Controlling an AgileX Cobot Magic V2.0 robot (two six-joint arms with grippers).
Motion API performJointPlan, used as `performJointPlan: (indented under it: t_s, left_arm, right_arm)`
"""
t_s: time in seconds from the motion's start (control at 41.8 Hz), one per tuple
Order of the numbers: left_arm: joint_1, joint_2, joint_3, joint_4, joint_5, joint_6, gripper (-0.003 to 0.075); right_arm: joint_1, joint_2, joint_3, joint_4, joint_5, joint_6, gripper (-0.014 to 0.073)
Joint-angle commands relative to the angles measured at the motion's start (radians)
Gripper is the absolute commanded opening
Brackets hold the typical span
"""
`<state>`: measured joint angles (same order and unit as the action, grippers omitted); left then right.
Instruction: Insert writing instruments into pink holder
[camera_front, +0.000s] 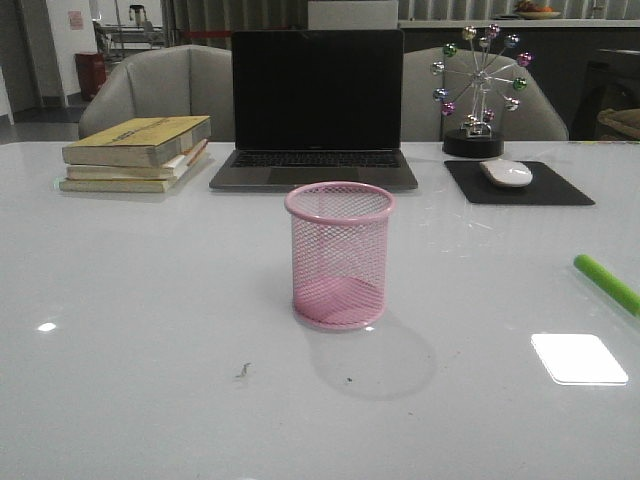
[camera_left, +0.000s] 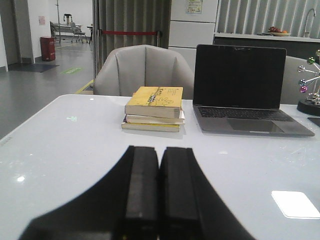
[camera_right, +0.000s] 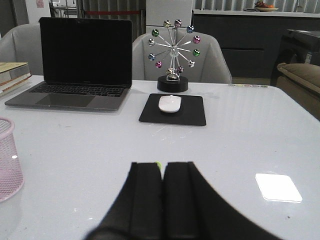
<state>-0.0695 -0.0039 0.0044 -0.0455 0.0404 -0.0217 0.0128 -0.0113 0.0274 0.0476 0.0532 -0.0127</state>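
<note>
The pink holder (camera_front: 340, 255) stands upright and empty at the middle of the table; part of it (camera_right: 7, 160) shows at the edge of the right wrist view. The lime green marker (camera_front: 607, 283) lies flat on the table at the far right, partly cut off by the frame edge. My right gripper (camera_right: 162, 165) is shut with nothing between its fingers; only a sliver of the green marker (camera_right: 158, 164) peeks past the fingertips, the rest hidden behind them. My left gripper (camera_left: 159, 150) is shut and empty over bare table. The pink-red marker is out of view. Neither gripper shows in the front view.
An open laptop (camera_front: 315, 110) sits at the back centre, with a stack of books (camera_front: 135, 150) to its left. A white mouse (camera_front: 505, 172) on a black pad and a ferris-wheel ornament (camera_front: 478, 90) stand at the back right. Chairs are behind the table.
</note>
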Motion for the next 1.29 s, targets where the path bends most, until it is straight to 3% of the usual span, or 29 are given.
performJointPlan:
  t_s: [0.0,0.837,0.957,1.076,1.268]
  left_arm:
    - [-0.004,-0.019,0.006,-0.007,-0.087,-0.006,0.0091]
    - [-0.004,-0.019,0.006,-0.007,-0.105,-0.006,0.0091]
    - [-0.004,-0.019,-0.009,0.01,-0.173,-0.006,0.0091]
    - [-0.009,-0.019,-0.091,0.03,-0.177,-0.006,0.0091]
    - [-0.009,0.006,-0.322,0.046,-0.057,-0.006,0.0091]
  right_arm:
    - [-0.005,-0.019,-0.004,-0.001,-0.081,-0.006,0.0056]
    - [-0.005,-0.019,-0.004,-0.001,-0.083,-0.006,0.0056]
    - [-0.005,-0.019,-0.01,0.0,-0.176,-0.006,0.0056]
    - [-0.003,-0.019,-0.097,0.017,-0.159,-0.005,0.0056]
    - [-0.003,0.031,-0.372,0.017,0.036,-0.005,0.0056]
